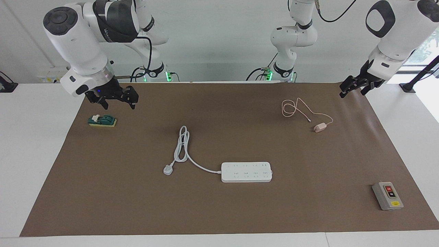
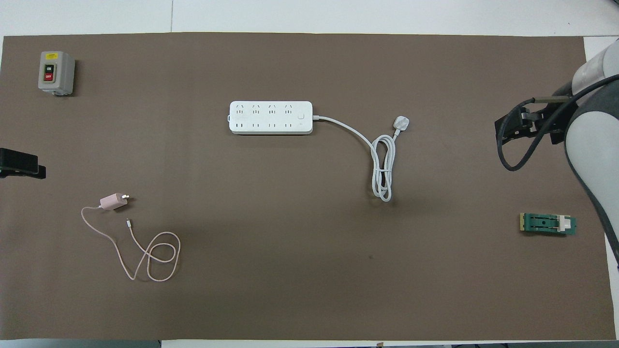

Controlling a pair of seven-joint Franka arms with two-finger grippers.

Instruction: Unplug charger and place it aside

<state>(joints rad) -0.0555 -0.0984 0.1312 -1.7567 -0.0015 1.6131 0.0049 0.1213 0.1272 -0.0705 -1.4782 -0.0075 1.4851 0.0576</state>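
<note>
The pale pink charger (image 1: 319, 128) lies on its side on the brown mat toward the left arm's end, also in the overhead view (image 2: 113, 201). Its thin pink cable (image 1: 291, 108) loops nearer to the robots (image 2: 150, 251). It is not in the white power strip (image 1: 246, 172), which lies farther from the robots mid-table (image 2: 270, 117). My left gripper (image 1: 353, 91) is open and empty, raised over the middle of the mat's left-arm end, at the overhead view's edge (image 2: 19, 164). My right gripper (image 1: 113, 100) is open and empty, raised over the mat's right-arm end (image 2: 512, 130).
The strip's thick white cord ends in a white plug (image 1: 167, 169) lying loose on the mat (image 2: 402, 123). A green clamp-like block (image 1: 102, 120) (image 2: 548, 224) sits below the right gripper. A grey switch box (image 1: 387, 195) stands at the mat's corner farthest from the robots (image 2: 56, 72).
</note>
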